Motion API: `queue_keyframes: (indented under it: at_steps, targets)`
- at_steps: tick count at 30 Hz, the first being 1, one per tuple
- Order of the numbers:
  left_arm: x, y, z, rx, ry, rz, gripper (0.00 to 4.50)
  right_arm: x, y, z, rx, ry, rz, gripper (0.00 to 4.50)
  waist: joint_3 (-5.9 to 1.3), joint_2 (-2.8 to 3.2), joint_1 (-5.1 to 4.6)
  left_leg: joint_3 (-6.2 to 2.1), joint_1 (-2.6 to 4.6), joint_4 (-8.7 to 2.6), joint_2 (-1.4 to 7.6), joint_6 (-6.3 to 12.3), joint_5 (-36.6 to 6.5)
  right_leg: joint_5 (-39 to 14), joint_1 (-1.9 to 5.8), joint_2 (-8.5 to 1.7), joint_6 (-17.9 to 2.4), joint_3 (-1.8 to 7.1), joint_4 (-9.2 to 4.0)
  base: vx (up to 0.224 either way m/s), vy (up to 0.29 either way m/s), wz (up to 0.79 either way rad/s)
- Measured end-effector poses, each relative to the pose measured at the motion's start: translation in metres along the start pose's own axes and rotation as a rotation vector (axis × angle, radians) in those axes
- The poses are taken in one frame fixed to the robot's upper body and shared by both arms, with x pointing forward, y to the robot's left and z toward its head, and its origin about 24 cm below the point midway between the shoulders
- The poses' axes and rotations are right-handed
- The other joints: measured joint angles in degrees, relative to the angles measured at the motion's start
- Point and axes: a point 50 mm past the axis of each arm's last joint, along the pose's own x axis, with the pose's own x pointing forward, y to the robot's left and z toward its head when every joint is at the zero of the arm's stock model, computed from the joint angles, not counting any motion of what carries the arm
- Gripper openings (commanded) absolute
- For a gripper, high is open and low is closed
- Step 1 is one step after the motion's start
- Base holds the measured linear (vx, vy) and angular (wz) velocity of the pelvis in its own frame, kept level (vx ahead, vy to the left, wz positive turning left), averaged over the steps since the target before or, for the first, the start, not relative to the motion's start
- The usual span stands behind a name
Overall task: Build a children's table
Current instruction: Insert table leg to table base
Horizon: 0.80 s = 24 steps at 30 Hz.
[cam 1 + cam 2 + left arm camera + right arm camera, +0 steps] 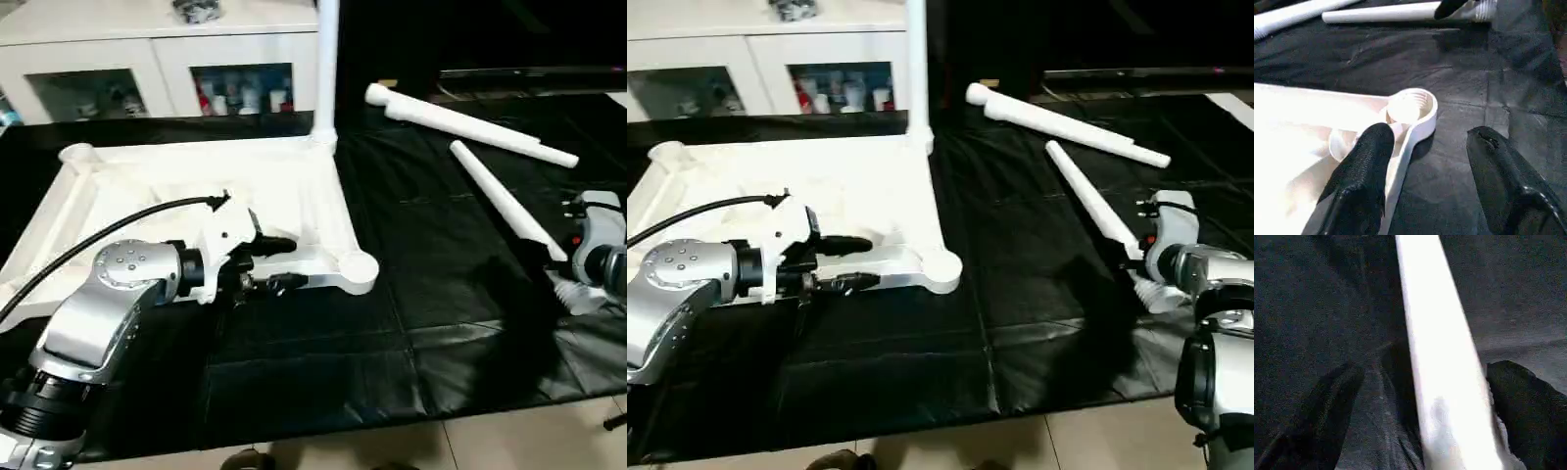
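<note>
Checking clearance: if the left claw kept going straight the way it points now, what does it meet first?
Probably the near corner socket of the tabletop: the left claw straddles the rim just short of it. Depth is uncertain; beyond lies black cloth.

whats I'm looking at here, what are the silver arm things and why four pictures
A humanoid robot is building a white children's table. Two pictures come from its head, looking down over its silver arms; two come from cameras on its wrists. The table top lies upside down on black sheeting, one leg already standing in a far corner. The left tool straddles the top's near rim by an empty corner socket. The right tool is open around a loose leg, not gripping. Another leg lies beyond.
</note>
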Motion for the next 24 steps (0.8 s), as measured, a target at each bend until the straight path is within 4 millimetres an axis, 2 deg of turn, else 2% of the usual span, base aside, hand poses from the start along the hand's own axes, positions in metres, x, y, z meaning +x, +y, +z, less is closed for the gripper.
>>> queue_keyframes:
  at_steps: [1, 5, 8, 24]
  targets:
    - [0.0009, -0.0008, -0.0002, -0.002, 0.002, -0.010, 2.73, 0.0011, 0.0012, -0.0004, 0.001, 0.002, -0.008, 4.12, 0.00, -0.01, 0.13, 0.00, 0.00, 0.01, 0.00, 0.00, 0.00, 0.00, 0.01, 0.00, 0.00, 0.00, 0.00, 0.000, 0.000, 0.00]
    - [0.0025, -0.0024, -0.0009, -0.007, 0.008, -0.026, 2.73, 0.0028, 0.0027, -0.0017, 0.000, 0.011, -0.023, 3.92, -0.01, -0.04, 0.57, 0.00, 0.02, 0.02, 0.00, 0.00, 0.00, 0.00, 0.02, 0.00, 0.00, 0.00, 0.00, 0.000, 0.000, 0.00]
    - [0.0044, -0.0029, 0.0017, 0.000, 0.006, -0.038, 2.73, 0.0060, 0.0074, -0.0039, -0.006, 0.025, -0.018, 3.57, -0.02, -0.05, 1.05, 0.00, 0.03, 0.02, 0.01, 0.00, 0.00, 0.00, 0.02, 0.00, 0.00, 0.00, 0.01, 0.000, 0.000, 0.00]
    - [0.0069, -0.0049, 0.0042, 0.010, -0.002, -0.051, 2.73, 0.0074, 0.0077, -0.0058, -0.092, 0.075, -0.061, 2.22, -0.04, -0.37, 1.16, 0.00, 0.02, 0.07, 0.01, 0.00, 0.00, 0.00, 0.05, 0.00, 0.00, 0.00, 0.01, 0.000, 0.000, 0.00]
